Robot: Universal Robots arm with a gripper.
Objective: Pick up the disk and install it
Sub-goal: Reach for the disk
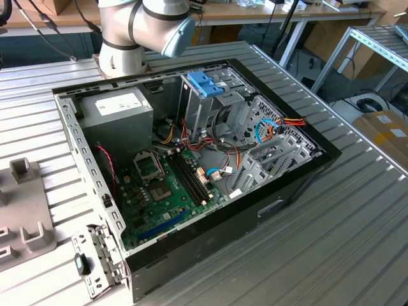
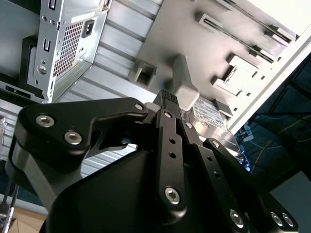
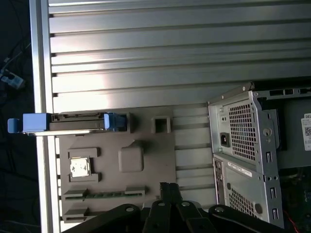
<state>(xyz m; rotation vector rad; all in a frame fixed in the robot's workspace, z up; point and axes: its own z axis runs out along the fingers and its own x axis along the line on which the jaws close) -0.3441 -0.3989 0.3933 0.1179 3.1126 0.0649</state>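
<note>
Shows approach step: gripper (image 3: 170,187) clenched on nothing over tray (image 3: 146,145) (at 9 o'clock of case (image 1: 287,204), exterior view). Leaves disk (image 3: 77,122) ungrasped, on edge in tray; likely calls for parting jaws.

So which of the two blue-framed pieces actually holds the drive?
The disk, standing on edge on the grey fixture plate, outside the computer case. The blue bracket on its drive cage is bare plastic.

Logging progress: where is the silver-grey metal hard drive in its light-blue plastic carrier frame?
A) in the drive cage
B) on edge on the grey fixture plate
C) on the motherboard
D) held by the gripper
B: the first wrist view shows the disk edgewise on the grey fixture plate.
</note>
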